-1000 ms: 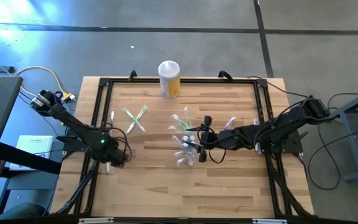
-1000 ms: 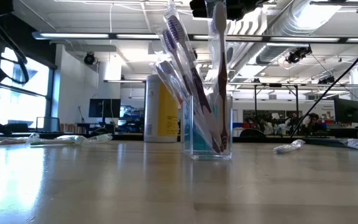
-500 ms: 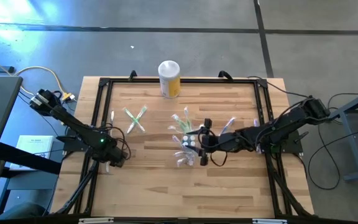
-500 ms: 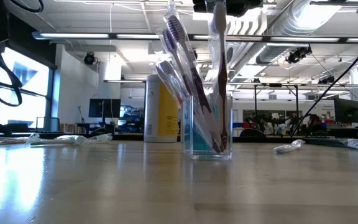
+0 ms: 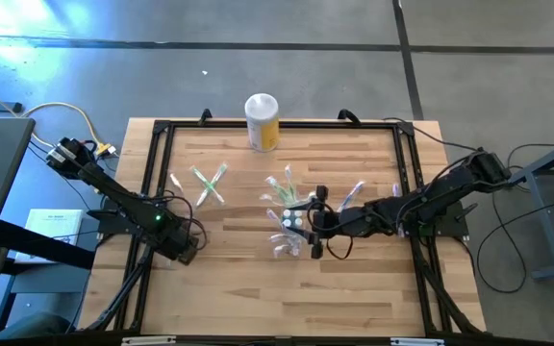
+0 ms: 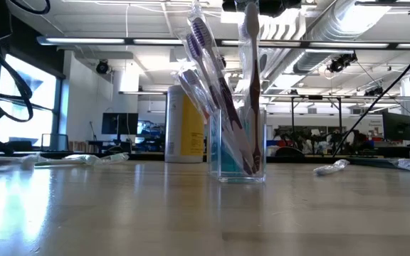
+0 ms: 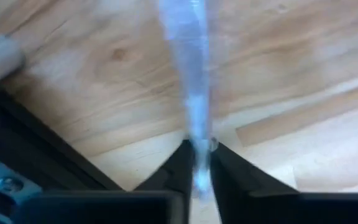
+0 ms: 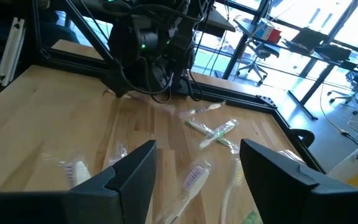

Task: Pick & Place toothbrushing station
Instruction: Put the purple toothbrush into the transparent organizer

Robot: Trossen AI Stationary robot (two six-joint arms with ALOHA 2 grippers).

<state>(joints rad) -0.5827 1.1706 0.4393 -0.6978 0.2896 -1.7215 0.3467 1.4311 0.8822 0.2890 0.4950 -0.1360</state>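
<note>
Left gripper (image 7: 197, 163) is clamped on a wrapped toothbrush (image 7: 188, 74) at the table's left edge, the brush running forward from its fingertips. Right gripper (image 5: 314, 231) hangs spread wide directly above the clear cup (image 6: 237, 146), already bristling with brushes. The cup stands well off to the left gripper's right, with loose brushes (image 5: 210, 183) between. To do this well, I judge, lift the brush clear first, carry it over, then tip it upright once the right gripper is out of the way.
</note>
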